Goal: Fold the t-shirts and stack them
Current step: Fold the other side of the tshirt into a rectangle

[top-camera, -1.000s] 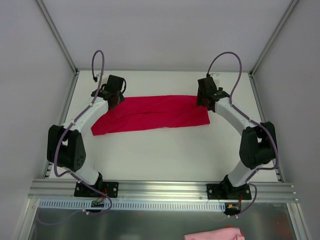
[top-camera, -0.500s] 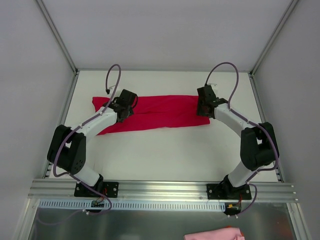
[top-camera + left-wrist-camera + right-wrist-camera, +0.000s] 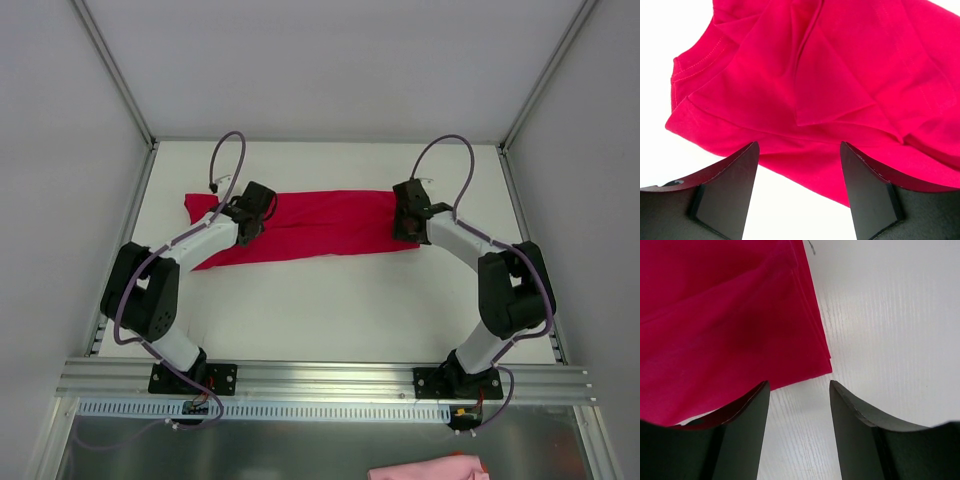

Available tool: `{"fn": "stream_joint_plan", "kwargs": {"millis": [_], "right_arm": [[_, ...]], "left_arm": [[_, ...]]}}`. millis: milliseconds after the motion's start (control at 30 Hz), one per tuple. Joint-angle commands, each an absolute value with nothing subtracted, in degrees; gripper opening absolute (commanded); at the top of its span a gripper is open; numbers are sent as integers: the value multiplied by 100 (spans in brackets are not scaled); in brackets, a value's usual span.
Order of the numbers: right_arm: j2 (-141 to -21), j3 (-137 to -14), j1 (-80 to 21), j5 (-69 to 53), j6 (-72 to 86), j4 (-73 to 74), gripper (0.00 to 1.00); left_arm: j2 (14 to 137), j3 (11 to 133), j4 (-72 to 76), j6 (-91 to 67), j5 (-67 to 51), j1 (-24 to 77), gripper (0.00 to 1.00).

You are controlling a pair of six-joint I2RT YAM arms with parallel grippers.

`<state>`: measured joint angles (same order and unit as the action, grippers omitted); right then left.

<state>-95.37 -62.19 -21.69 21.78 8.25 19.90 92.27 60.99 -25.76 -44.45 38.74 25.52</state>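
One t-shirt (image 3: 320,225) folded lengthwise, long axis L-R, sleeve end left.

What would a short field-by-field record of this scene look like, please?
shirt: crimson t-shirt, folded into a long band, flat on the white table
left gripper: open, over the shirt's left end
right gripper: open, over the shirt's right-end corner
other: pink cloth at the near edge, behind the arm bases
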Motion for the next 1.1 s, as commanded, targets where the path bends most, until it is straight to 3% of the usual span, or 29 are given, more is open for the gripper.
{"fn": "stream_joint_plan", "kwargs": {"millis": [0, 1067], "right_arm": [[-9492, -6056, -2188, 2285, 1037, 1951, 55], [-10379, -6741, -2021, 2329, 1020, 2013, 59]], "left_arm": [[9360, 6099, -2672, -4676, 4122, 2575, 67], [9510, 6179, -2672, -4597, 4412, 2566, 67]]}}
